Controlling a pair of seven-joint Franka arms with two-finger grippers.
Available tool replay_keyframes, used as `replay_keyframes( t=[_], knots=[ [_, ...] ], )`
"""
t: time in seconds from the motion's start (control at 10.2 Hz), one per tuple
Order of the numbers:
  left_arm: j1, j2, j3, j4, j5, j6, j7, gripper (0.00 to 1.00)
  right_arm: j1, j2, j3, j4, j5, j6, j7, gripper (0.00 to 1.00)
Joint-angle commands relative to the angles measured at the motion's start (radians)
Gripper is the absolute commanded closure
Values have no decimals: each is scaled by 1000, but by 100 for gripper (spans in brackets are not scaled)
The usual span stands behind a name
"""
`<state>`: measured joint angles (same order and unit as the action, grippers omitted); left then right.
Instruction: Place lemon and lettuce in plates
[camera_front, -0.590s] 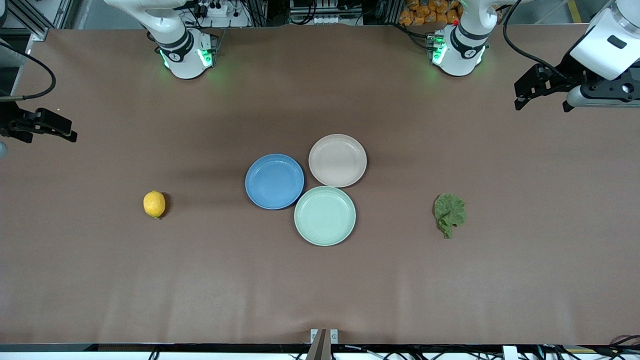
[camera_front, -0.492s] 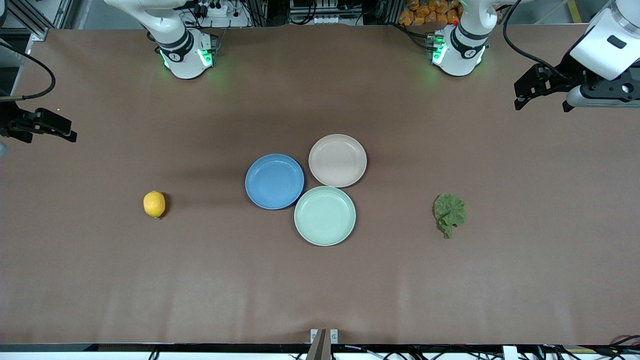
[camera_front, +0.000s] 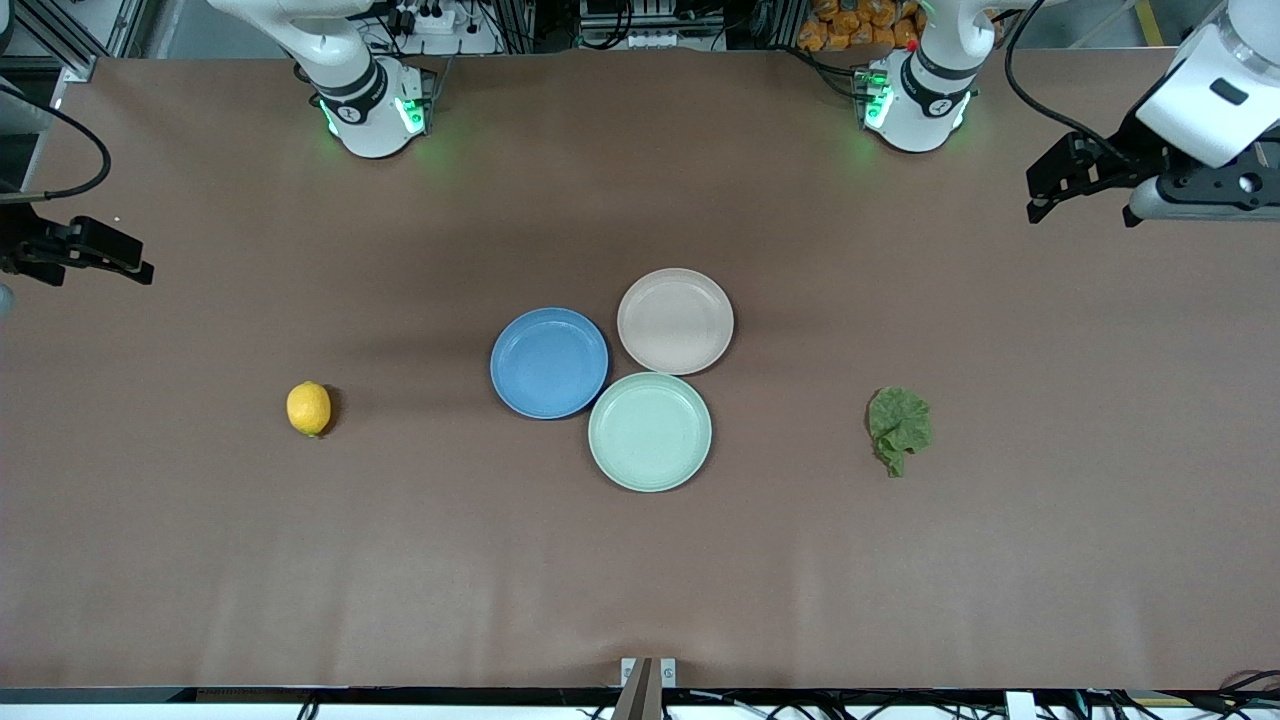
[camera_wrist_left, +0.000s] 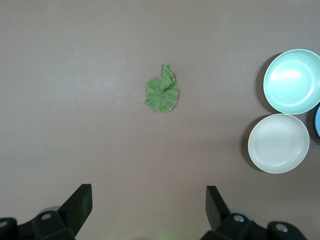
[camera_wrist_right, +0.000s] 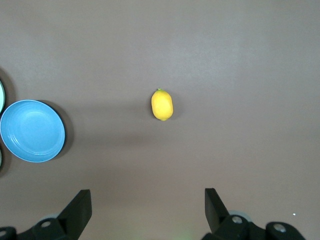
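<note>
Left gripper (camera_front: 1080, 185): high over the left arm's end of the table, jaws spread wide, empty. It had shifted only slightly from half a second before.
Right gripper (camera_front: 95, 258): over the right arm's end, fingers wide apart, empty, no movement seen.
Lemon (camera_front: 308, 408): on the table toward the right arm's end, well apart from the blue plate (camera_front: 549, 362).
Lettuce (camera_front: 899, 428): flat on the table toward the left arm's end, unmoved.
Beige plate (camera_front: 675, 320): empty, close to the blue plate and touching the mint plate (camera_front: 650, 431).
Meaning: nothing placed yet; likely the left arm was just starting toward the lettuce.
</note>
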<state>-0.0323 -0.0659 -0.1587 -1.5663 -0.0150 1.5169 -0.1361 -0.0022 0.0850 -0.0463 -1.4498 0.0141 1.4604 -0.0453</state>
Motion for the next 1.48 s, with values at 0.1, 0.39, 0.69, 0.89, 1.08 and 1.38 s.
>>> replay_keyframes(
  t=[0.1,0.39,0.69,0.89,1.08,1.38],
  knots=[
    [-3,38,4,15,-17,-5,20,0,-16,-16,13,-15,0,6,5,0],
    [-1,92,4,11,-16,35,13,0,-18,-14,13,-15,0,5,5,0],
    [2,159,4,9,-14,106,13,0,-25,-13,13,-15,1,3,5,0],
    [-4,216,4,11,-5,156,12,0,-25,-11,13,-17,1,5,5,0],
    [-6,271,4,14,-6,192,12,0,-25,-8,13,-18,0,5,5,0],
    [-9,331,4,29,18,212,30,0,-24,21,13,-23,1,24,5,0]
  ],
)
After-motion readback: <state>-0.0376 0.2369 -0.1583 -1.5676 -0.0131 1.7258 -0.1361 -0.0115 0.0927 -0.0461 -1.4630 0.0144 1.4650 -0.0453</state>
